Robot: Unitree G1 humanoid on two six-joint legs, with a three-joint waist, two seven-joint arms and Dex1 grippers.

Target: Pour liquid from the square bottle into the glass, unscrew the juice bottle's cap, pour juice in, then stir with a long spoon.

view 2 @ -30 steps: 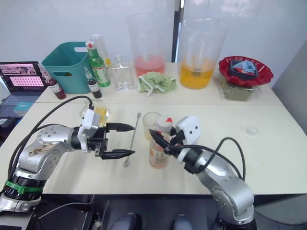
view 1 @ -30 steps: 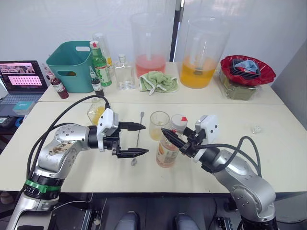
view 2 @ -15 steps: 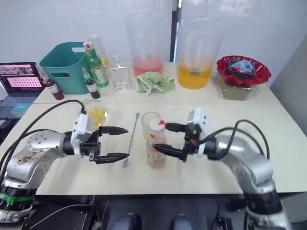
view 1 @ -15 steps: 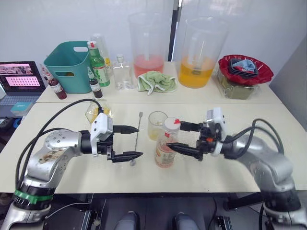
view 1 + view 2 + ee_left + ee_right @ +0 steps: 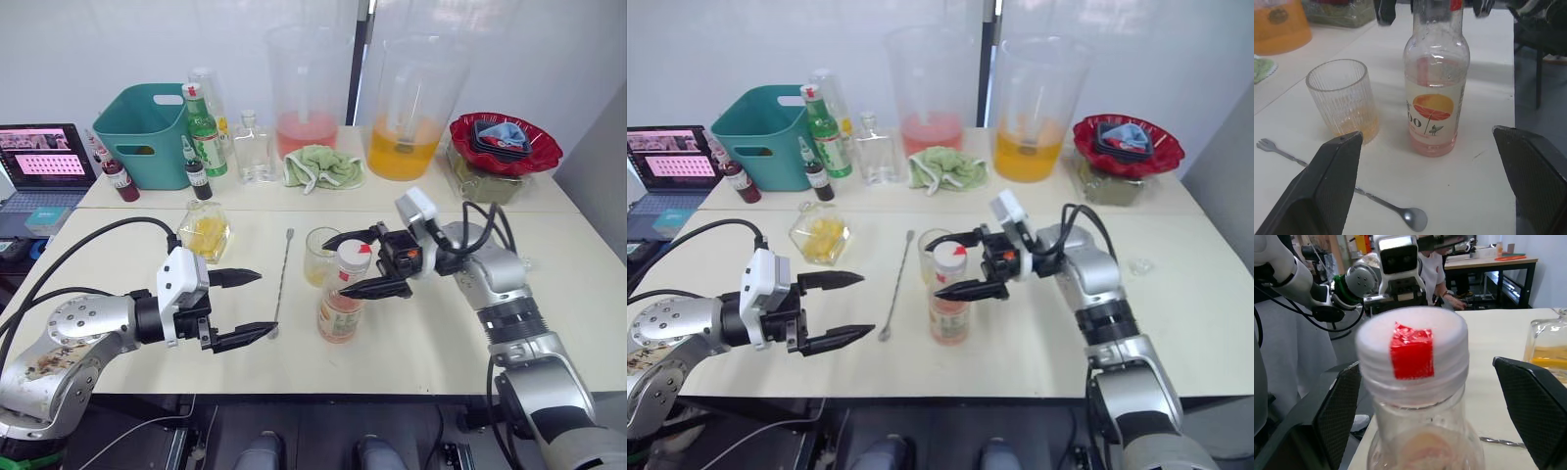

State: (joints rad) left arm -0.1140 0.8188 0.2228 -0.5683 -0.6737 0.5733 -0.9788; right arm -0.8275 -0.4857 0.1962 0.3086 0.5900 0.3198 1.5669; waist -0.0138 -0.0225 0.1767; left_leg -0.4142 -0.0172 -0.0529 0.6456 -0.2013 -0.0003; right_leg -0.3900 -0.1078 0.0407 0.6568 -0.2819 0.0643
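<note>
White-capped juice bottle point(image 5: 342, 294) stands between the gaping, empty right claw point(image 5: 353, 262); left claw point(image 5: 244, 306) gapes empty.

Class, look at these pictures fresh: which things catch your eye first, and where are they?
The juice bottle with its white cap stands mid-table, and the right gripper is open around its cap. The glass stands just behind it, the left gripper open to its left. Two big jugs of pink and orange liquid stand at the back.

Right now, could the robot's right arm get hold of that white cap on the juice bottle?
Probably yes. The right gripper is open, its fingers on either side of the white cap, not gripping it.
</note>
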